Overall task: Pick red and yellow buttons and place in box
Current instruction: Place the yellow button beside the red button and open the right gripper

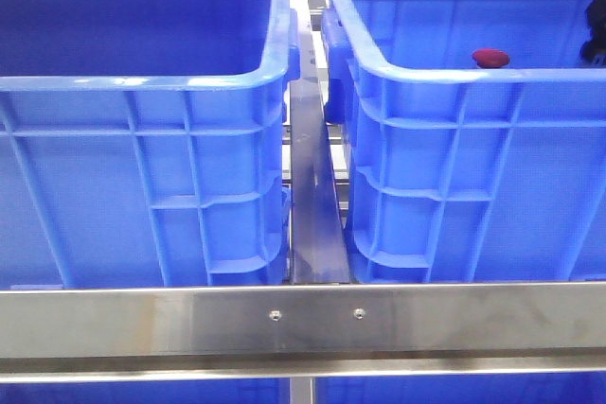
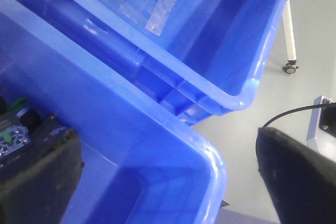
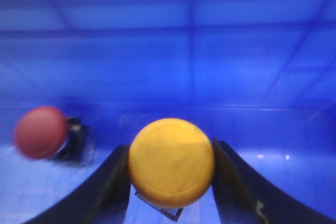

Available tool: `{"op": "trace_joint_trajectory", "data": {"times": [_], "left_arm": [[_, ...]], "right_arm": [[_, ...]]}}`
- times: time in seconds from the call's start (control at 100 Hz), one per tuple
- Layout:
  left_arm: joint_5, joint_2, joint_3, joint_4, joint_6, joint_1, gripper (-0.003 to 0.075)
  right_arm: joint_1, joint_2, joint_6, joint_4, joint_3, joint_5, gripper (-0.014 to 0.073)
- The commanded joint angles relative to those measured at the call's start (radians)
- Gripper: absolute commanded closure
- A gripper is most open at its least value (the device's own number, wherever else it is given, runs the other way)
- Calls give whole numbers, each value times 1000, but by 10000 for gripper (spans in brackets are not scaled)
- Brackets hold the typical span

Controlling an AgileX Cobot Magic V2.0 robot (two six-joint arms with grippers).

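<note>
In the right wrist view my right gripper is shut on the yellow button, its dark fingers pressing both sides of the dome. The dark red button lies beside it on the blue floor, in front of a ribbed blue wall. In the front view the red button shows inside the box, the right-hand crate, and a dark bit of the right arm shows at the edge. My left gripper is open and empty over a blue crate's corner.
A ribbed blue crate stands on the left, a narrow metal gap between the two. A steel rail runs across the front. In the left wrist view, small parts, a second crate, floor and a caster leg.
</note>
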Motion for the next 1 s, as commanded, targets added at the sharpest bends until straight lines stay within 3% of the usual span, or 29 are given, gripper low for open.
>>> {"op": "trace_joint_trajectory", "data": {"times": [0.0, 0.51, 0.58, 0.75, 0.82, 0.99], "left_arm": [[-18, -22, -30, -70, -10, 3, 82], [-27, -13, -30, -72, -10, 3, 82], [-27, -13, -30, -72, -10, 3, 82], [-27, -13, -30, -74, -10, 3, 82], [-27, -13, -30, -74, -10, 3, 82], [-27, -13, -30, -74, -12, 3, 82]], "right_arm": [[11, 0, -13, 27, -62, -57, 419], [15, 123, -12, 31, -140, -74, 408], [15, 123, -12, 31, -140, -74, 335], [15, 123, -12, 31, -140, -74, 31], [15, 123, -12, 31, -140, -77, -15], [15, 96, -12, 31, -140, -53, -7]]}}
